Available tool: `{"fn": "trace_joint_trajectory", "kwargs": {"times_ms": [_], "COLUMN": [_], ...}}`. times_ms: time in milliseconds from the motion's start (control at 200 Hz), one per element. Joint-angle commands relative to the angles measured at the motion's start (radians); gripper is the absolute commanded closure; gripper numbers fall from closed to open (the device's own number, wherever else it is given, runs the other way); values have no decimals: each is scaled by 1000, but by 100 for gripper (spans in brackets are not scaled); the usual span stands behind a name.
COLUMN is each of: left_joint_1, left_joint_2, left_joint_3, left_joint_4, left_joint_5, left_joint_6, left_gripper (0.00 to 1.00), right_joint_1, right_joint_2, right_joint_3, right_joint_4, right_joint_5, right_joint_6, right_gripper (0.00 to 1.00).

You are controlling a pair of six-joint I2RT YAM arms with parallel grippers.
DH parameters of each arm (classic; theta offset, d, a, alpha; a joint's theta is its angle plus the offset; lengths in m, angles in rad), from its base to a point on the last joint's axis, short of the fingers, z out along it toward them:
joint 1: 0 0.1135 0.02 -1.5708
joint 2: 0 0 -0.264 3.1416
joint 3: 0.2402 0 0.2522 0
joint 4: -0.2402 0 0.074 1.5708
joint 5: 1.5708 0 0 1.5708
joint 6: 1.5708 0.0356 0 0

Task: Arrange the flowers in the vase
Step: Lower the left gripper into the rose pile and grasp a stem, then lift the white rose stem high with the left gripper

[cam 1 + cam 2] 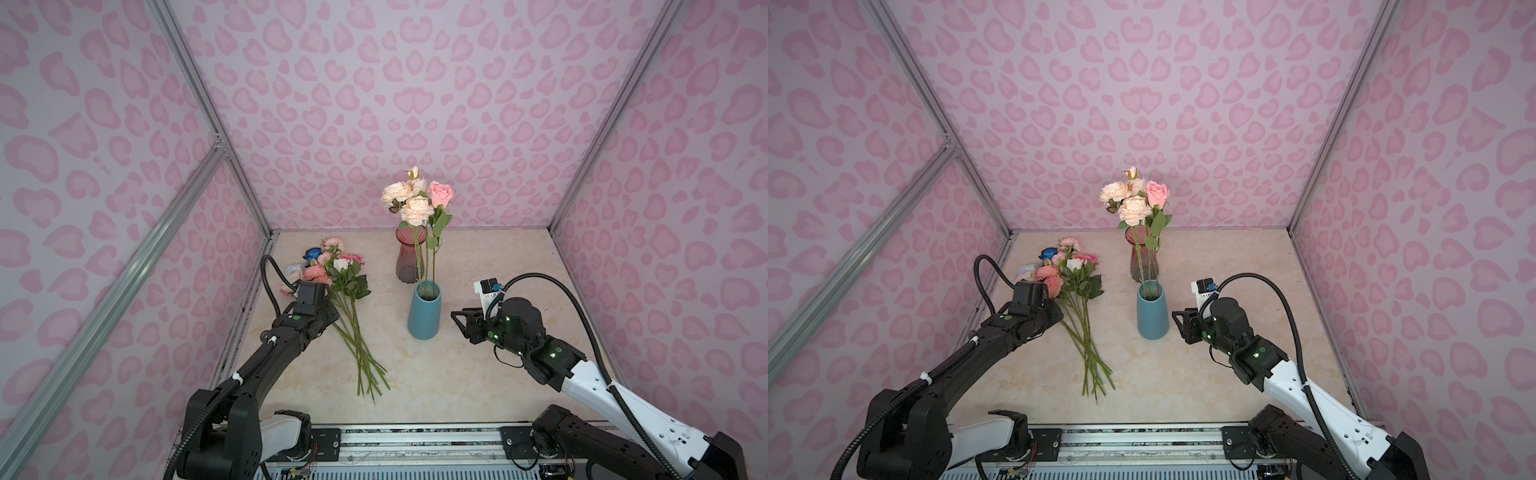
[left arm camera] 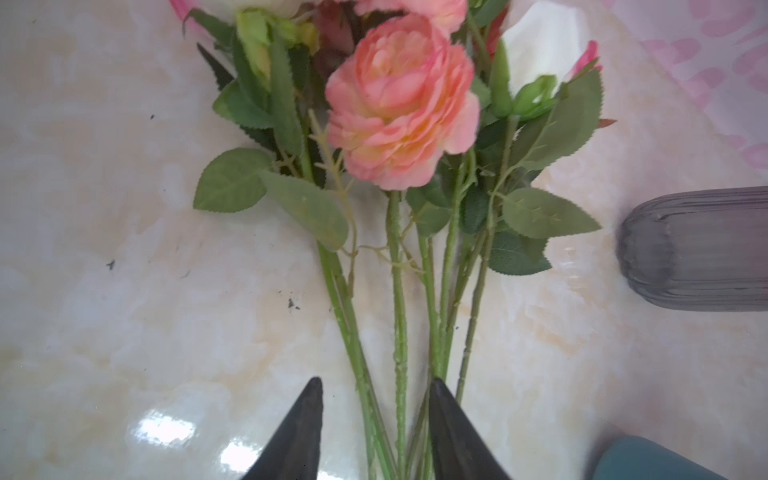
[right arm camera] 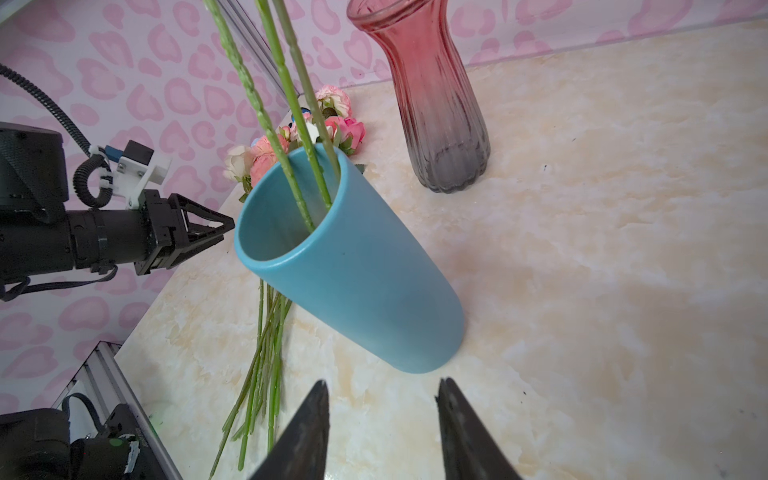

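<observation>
A blue vase (image 1: pixel 424 313) (image 3: pixel 353 266) stands mid-table and holds three long stems. Their peach and pink blooms (image 1: pixel 417 199) rise high above it. More flowers (image 1: pixel 351 291) (image 1: pixel 1079 286) lie in a bundle on the table to its left, blooms toward the back wall. A coral bloom (image 2: pixel 401 104) tops the bundle in the left wrist view. My left gripper (image 2: pixel 376 380) is open low over the bundle, with several green stems (image 2: pixel 399 316) running between its fingers. My right gripper (image 3: pixel 383 381) (image 1: pixel 456 318) is open and empty, just right of the blue vase.
A red-to-grey ribbed glass vase (image 1: pixel 409 259) (image 3: pixel 440 104) stands behind the blue one, near the back wall. The pink patterned walls close in the table on three sides. The stem ends of the bundle (image 1: pixel 370 382) reach toward the front rail (image 1: pixel 415 432).
</observation>
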Motion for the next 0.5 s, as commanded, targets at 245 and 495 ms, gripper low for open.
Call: {"fn": "trace_joint_trajectory", "kwargs": {"times_ms": [245, 495], "left_joint_1": [2, 3], "left_joint_2": [182, 238], "left_joint_3": [29, 40], "left_joint_4": [76, 132], "left_joint_5": [-30, -11], "left_joint_6": [-18, -7], "left_gripper": [71, 77], "right_joint_1": [0, -3], "right_joint_2": [14, 5], "right_joint_3": [-11, -23], "right_joint_4": [34, 28], "right_joint_5": [-17, -4], "right_joint_6": [-4, -11], "right_gripper": [56, 56]}}
